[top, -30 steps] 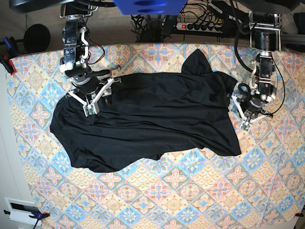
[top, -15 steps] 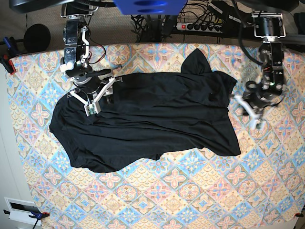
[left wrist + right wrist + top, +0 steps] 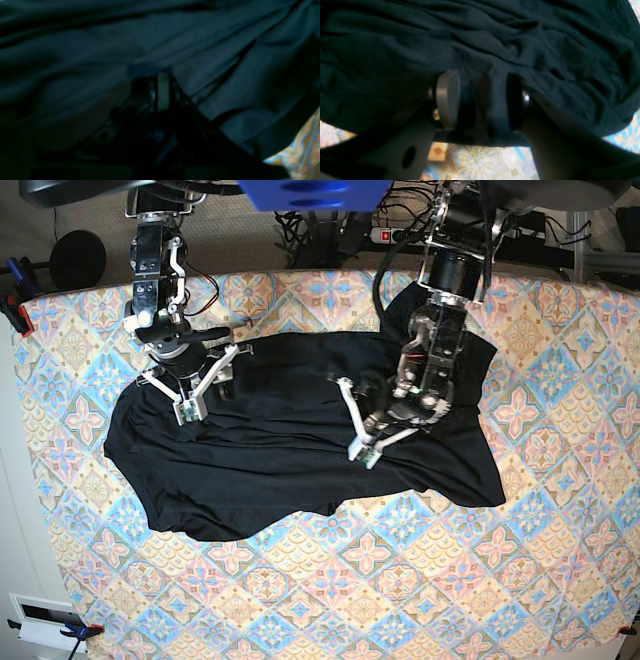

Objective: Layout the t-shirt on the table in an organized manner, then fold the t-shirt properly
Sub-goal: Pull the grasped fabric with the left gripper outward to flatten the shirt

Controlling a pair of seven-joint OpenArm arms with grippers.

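Observation:
The black t-shirt (image 3: pixel 280 470) lies spread and wrinkled across the patterned table (image 3: pixel 400 580), one sleeve poking up at the back. My left gripper (image 3: pixel 360 454) hangs over the shirt's middle, its fingers shut. In the left wrist view the left gripper (image 3: pixel 162 82) shows closed tips against dark t-shirt (image 3: pixel 200 37) folds; no pinched cloth shows. At the shirt's back left edge my right gripper (image 3: pixel 190 412) stands open. The right wrist view shows the right gripper (image 3: pixel 481 100) straddling the t-shirt (image 3: pixel 495 37) hem, with table (image 3: pixel 475 157) below it.
A power strip (image 3: pixel 430 235) and cables lie behind the table's back edge. A round black object (image 3: pixel 78 258) sits at the back left, and a white device (image 3: pixel 45 620) is off the front left corner. A strip of table (image 3: pixel 305 145) shows at the left wrist view's right.
My left arm has swung from the shirt's right edge in over its middle, staying shut. The shirt's outline has not shifted. The right arm has held still.

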